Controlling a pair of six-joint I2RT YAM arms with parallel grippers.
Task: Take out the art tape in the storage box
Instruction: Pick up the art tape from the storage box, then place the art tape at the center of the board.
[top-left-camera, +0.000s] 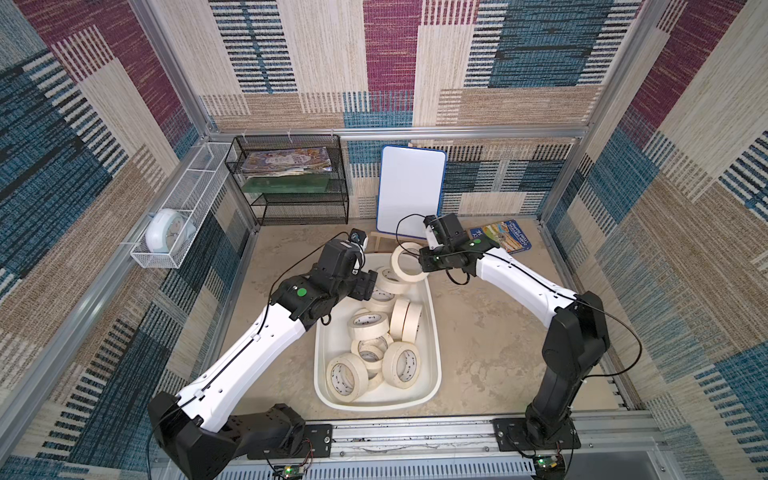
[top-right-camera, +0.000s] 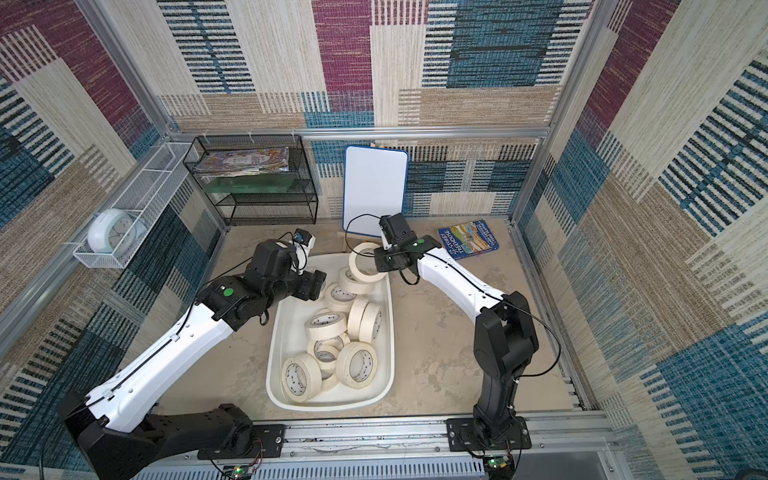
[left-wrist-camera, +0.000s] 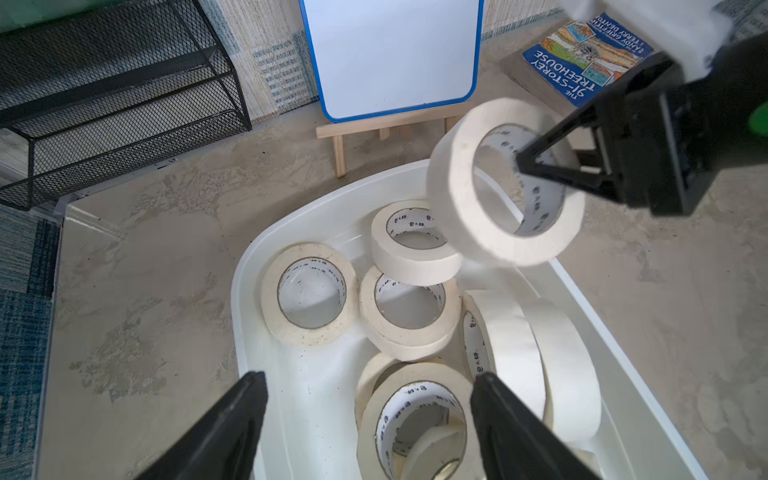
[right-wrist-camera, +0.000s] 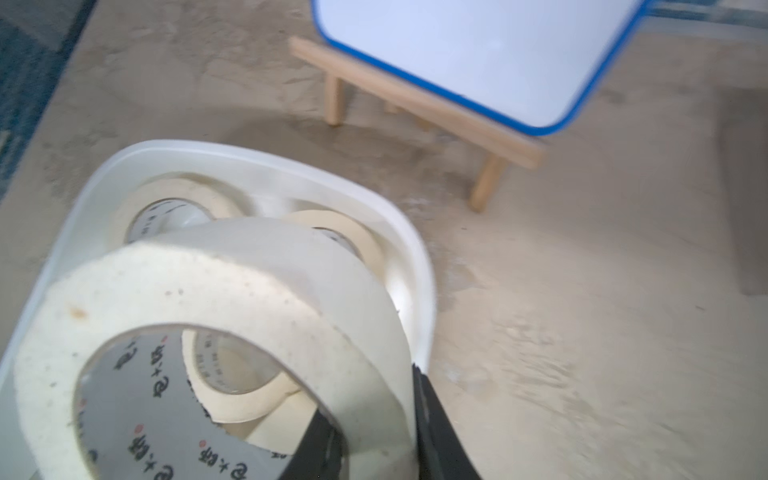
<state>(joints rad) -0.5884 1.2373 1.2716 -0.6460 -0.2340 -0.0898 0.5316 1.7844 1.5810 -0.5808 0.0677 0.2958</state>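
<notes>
cream art tape roll (left-wrist-camera: 457, 195) pinched by its wall in right gripper (right-wrist-camera: 370, 399) above storage box (top-left-camera: 435, 340); left gripper (left-wrist-camera: 368, 390) spread, empty.

Art tape (top-left-camera: 396, 262): 1 roll up clear over the box's far end, approx 10 more inside. They're piled and overlapping, so exact no. unclear; 2 stand on edge side by side.
Storage box (top-left-camera: 332, 345): 1, centre.
Grippers: 2, i.e. left gripper (left-wrist-camera: 368, 378) and right gripper (top-left-camera: 420, 265).
Whiteboard (top-left-camera: 411, 187): 1, far centre, on 1 wooden easel (left-wrist-camera: 390, 124).
Book (top-left-camera: 500, 237): 1, far right.
Black mesh shelf (top-left-camera: 291, 208): 1, far left; magazines (top-left-camera: 286, 162) stacked in it, no. can't tell.
White wire basket (top-left-camera: 191, 195): 1, left wall, w/ 1 clock (top-left-camera: 166, 235).
</notes>
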